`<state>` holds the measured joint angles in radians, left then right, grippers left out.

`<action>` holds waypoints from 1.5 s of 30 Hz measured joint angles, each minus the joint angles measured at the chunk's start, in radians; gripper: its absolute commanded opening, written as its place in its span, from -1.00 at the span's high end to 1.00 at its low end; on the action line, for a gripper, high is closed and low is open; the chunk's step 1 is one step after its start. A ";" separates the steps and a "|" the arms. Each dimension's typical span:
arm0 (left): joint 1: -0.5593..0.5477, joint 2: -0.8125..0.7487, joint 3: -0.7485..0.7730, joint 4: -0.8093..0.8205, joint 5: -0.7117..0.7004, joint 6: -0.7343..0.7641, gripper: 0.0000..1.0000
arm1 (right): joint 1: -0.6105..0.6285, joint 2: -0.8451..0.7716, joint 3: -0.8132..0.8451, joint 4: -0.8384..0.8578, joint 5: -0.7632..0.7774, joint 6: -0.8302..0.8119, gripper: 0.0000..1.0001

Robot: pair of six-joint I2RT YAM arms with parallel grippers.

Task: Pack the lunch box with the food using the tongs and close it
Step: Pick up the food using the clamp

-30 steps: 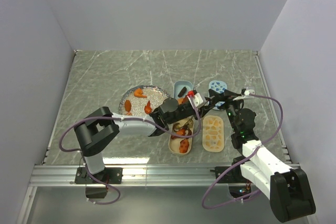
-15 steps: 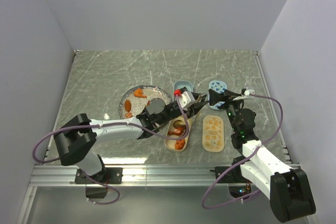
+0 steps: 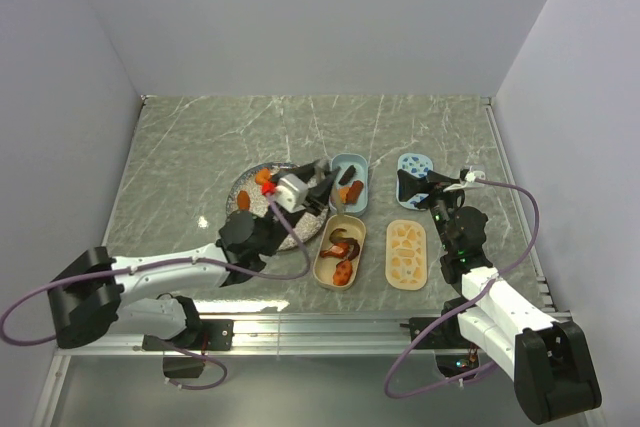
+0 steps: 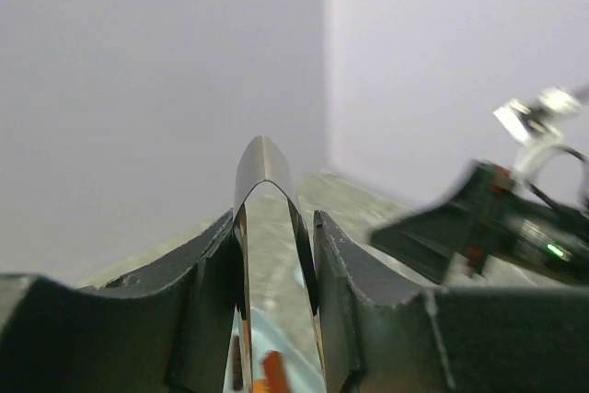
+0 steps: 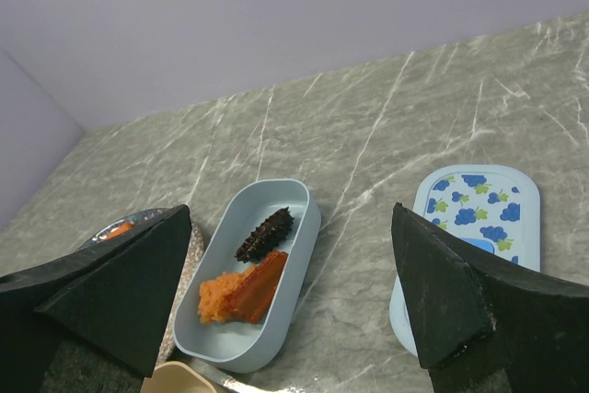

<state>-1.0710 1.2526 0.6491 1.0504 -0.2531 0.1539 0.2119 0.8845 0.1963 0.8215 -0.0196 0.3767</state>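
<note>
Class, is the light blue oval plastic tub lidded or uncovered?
Uncovered: the light blue oval tub shows orange and dark food chunks inside; the blue-flowered lid lies apart beside it.

Left end effector (image 3: 312,185) (arm outstretched) clamps tongs (image 4: 264,158); right end effector (image 5: 290,218) gapes.

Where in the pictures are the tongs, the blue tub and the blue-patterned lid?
tongs (image 4: 264,161), left wrist view, on the curved bend.
blue tub (image 5: 250,207), right wrist view, on its bare inner floor.
blue-patterned lid (image 5: 479,213), right wrist view, on its patterned top.
</note>
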 measured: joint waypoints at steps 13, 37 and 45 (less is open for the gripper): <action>0.098 0.009 -0.126 0.224 -0.413 0.148 0.16 | 0.000 0.002 0.000 0.000 0.000 0.000 -0.92; 0.285 0.214 -0.158 0.294 -0.391 0.070 0.19 | 0.000 0.042 0.002 0.002 -0.001 0.000 -0.93; 0.287 0.174 -0.188 0.290 -0.369 0.007 0.48 | 0.000 0.042 0.002 0.002 -0.001 0.000 -0.92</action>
<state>-0.7841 1.4261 0.4606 1.3403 -0.6220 0.1608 0.2119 0.9264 0.1986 0.8230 -0.0208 0.3767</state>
